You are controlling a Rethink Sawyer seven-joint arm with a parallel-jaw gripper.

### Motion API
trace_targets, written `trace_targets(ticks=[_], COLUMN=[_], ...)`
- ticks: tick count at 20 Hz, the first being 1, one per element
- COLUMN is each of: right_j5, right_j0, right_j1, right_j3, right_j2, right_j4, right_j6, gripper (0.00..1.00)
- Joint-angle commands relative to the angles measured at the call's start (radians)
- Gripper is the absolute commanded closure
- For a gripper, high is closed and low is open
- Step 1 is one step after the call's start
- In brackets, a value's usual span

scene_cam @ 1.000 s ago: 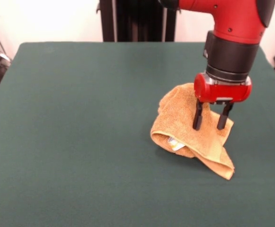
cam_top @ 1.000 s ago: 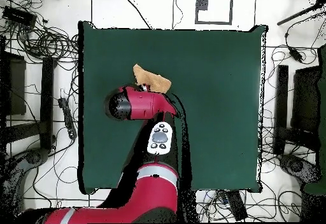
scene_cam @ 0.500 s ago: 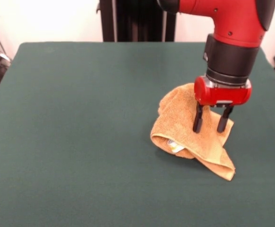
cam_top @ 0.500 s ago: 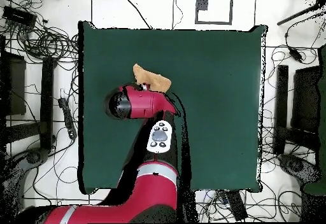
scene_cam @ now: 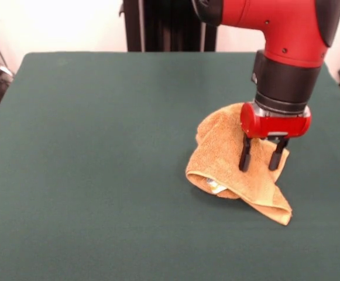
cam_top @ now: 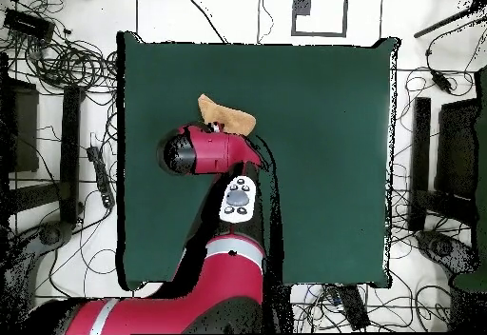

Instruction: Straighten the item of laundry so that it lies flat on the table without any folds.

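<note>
The orange-tan towel lies crumpled and folded over itself on the right side of the dark green table. A small white label shows under its front fold. One corner points toward the near right. My gripper hangs straight down over the towel's right part, its two black fingers open with the tips at or just above the cloth. In the overhead view the arm covers most of the towel; only its upper edge shows, and the gripper is partly hidden there.
The robot's black pedestal stands at the far side of the table. Cables and equipment lie on the floor around the table in the overhead view.
The gripper has come down a little onto the towel and shifted slightly toward the near side. The towel's near fold has shifted slightly. The fingers stay open.
</note>
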Motion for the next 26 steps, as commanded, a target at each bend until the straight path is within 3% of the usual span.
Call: trace_targets(ticks=[1, 19, 20, 26], right_j5=[0.104, 0.071, 0.07, 0.074], right_j0=[-0.016, -0.014, -0.011, -0.006], right_j1=[0.08, 0.094, 0.094, 0.095], right_j3=[0.005, -0.001, 0.001, 0.003], right_j2=[0.085, 0.083, 0.08, 0.073], right_j4=[0.006, 0.005, 0.005, 0.014], right_j6=[0.126, 0.138, 0.142, 0.159], gripper=[0.0, 0.0, 1.0, 1.0])
